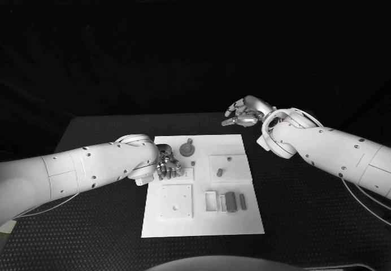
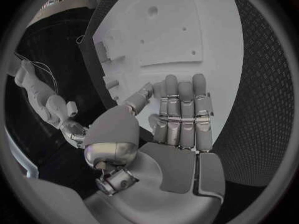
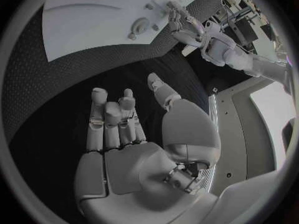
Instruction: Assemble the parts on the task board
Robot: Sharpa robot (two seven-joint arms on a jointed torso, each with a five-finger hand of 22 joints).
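The white task board point(image 1: 204, 217) lies in the middle of the black table. My left hand point(image 1: 167, 164) hovers over its far-left part, fingers straight and side by side, holding nothing point(image 2: 179, 117). Beside it a round grey part with a stem point(image 1: 188, 148) lies on the board. A short peg point(image 1: 220, 171) stands on a raised square block. Two dark grey bars point(image 1: 233, 201) sit beside two white frames at the right. My right hand point(image 1: 244, 112) is off the board, above the table past its far right corner, fingers loosely apart and empty point(image 3: 121, 134).
A raised square plate with holes point(image 1: 175, 202) takes up the board's near-left quarter. Black table point(image 1: 309, 209) surrounds the board on all sides. In the right wrist view the board point(image 3: 81, 20) and my left hand point(image 3: 181, 24) lie ahead of the palm.
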